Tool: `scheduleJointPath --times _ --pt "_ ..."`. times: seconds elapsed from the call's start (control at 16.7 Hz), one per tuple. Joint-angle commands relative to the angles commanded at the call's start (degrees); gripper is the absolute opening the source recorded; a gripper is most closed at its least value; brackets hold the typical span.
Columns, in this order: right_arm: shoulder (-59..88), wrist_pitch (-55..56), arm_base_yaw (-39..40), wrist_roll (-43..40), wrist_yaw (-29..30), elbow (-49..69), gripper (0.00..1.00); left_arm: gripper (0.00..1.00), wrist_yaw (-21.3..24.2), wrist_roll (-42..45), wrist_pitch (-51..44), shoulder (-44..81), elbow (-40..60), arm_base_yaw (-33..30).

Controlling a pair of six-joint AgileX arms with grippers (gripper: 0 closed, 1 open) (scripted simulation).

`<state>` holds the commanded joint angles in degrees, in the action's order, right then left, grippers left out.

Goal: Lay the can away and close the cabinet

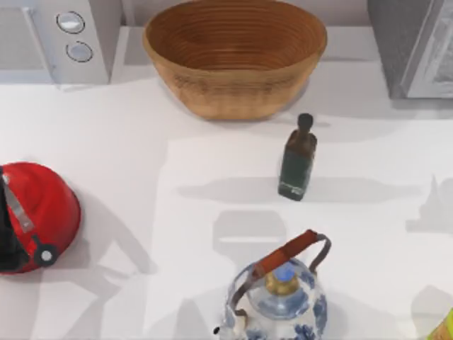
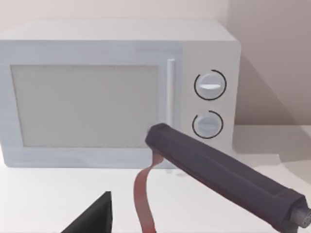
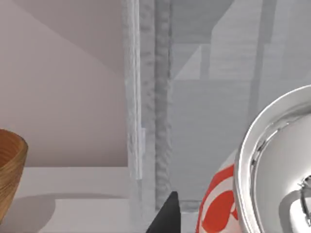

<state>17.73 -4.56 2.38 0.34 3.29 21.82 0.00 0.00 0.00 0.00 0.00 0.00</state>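
The can [image 3: 272, 184] sits very close to the right wrist camera: silver top facing the lens, red and white label below the rim, cut off by the frame edge. In the top view a yellow-green sliver at the bottom right corner [image 1: 446, 327] is another object, too cropped to name. A dark fingertip [image 3: 165, 216] of the right gripper juts up just beside the can. Contact between them is hidden, so whether the right gripper is spread or pinching the can cannot be told.

Behind the can stands the grey cabinet [image 3: 204, 97], seen edge-on; in the top view it occupies the top right corner [image 1: 410, 42], mostly cropped. Whether its door is open is hard to make out.

On the white bench [image 1: 141, 142]:
- dark green bottle [image 1: 298, 159], upright, centre right
- wicker basket [image 1: 235, 53], at the rear centre, apart from the bottle
- blue-and-white teapot [image 1: 279, 301], front centre, lower part cropped
- red kettle [image 1: 35, 216], at the left edge, partly cropped
- microwave [image 1: 56, 35], rear left corner

The left wrist view faces the microwave front [image 2: 87, 104], with a dark handle [image 2: 228, 182] and a red strip [image 2: 143, 199] in the foreground. A dark wedge [image 2: 95, 218] is part of the left gripper; how far it is open cannot be told.
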Motion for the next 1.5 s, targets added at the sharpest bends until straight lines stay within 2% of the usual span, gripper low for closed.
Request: scheduleJointPath --times 0.54,0.78,1.02,1.5 --pt "38.2 -12.8 4.0 0.7 6.5 53.9 0.00 1.00 0.0 0.0 0.0 0.0 0.0 0.0" --pt "51.4 -17.6 6.4 0.7 7.7 70.2 0.00 1.00 0.0 0.0 0.0 0.0 0.0 0.0" --pt "57.9 -19.5 8.0 0.7 8.0 77.6 0.00 1.00 0.0 0.0 0.0 0.0 0.0 0.0" --pt "60.2 -20.2 7.7 1.1 8.1 79.8 0.00 1.00 0.0 0.0 0.0 0.0 0.0 0.0"
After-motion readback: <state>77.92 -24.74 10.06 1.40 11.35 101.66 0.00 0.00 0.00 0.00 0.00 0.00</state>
